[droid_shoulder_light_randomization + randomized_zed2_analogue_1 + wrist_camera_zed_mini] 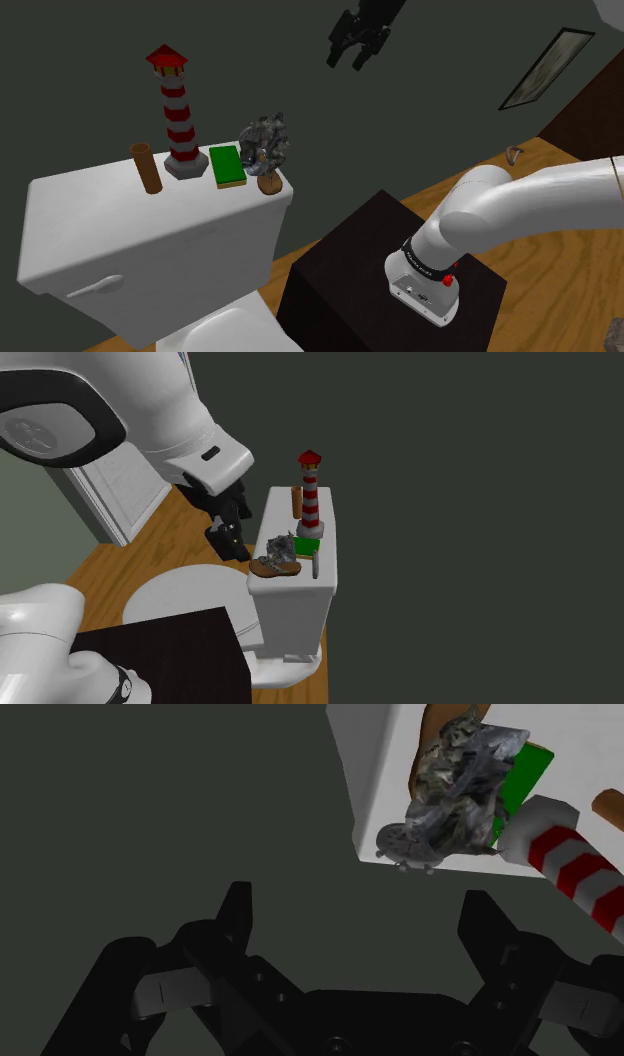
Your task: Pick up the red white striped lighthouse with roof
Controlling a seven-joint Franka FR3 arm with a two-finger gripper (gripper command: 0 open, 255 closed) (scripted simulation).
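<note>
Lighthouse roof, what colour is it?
Red roof atop the red-and-white striped lighthouse; clearest in the shoulder view.

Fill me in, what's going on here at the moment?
The Franka arm's target is the red-and-white striped lighthouse. It stands upright on the white toilet tank, between a brown cylinder and a green block. A grey mottled object sits next to the block. The gripper hangs in the air off to the side of the tank, its fingers open and holding nothing. The lighthouse is untouched.
</note>
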